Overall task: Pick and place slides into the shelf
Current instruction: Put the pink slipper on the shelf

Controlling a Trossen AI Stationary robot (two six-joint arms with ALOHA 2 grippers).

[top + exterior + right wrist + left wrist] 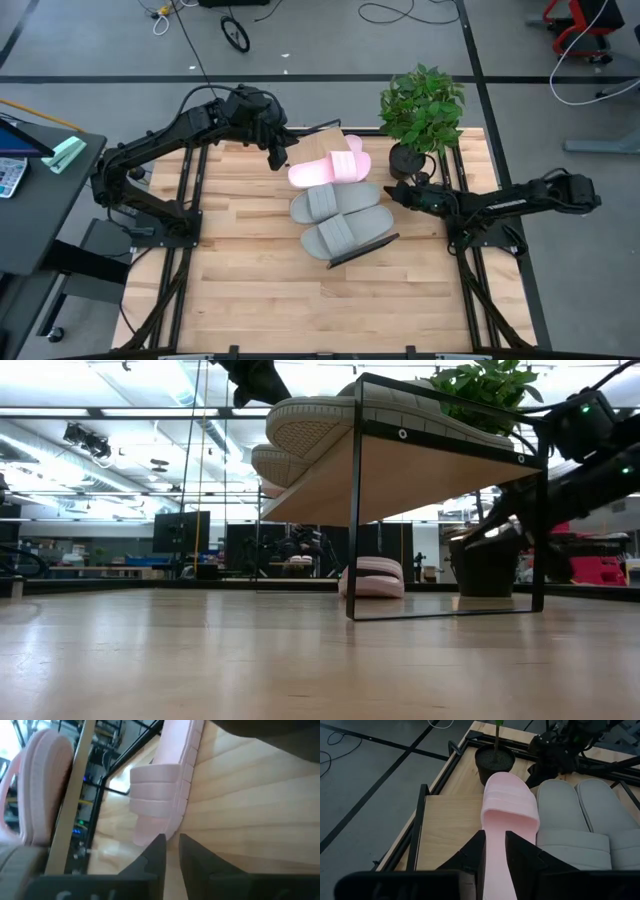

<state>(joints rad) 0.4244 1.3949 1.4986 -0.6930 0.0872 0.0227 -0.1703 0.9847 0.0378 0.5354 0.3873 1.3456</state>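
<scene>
The shelf point(326, 136) is a light board in a black frame, standing on the table on its legs point(352, 560). Two grey slides point(338, 201) point(348, 233) lie side by side on it. A pale pink slide point(328, 170) is beside them at the far end; my left gripper point(279, 157) is above its heel. The second pink slide point(373, 577) lies on the table under the shelf. My right gripper point(392, 190) hovers at the shelf's right side, fingers a narrow gap apart, holding nothing. My left gripper hovers above the pink slide's heel end point(495, 851), its two fingers point(476, 856) slightly apart, holding nothing. It comes from the table's left, slanting down, along the slide. The slide lies strap up, toe over the shelf board beside a grey slide point(565, 820). Whether it rests there I cannot tell.
A potted plant point(422, 110) stands at the far right corner, close behind my right arm point(500, 200). The shelf's black end lip point(362, 250) faces the near side. Bare plank tabletop point(300, 300) lies toward the near edge.
</scene>
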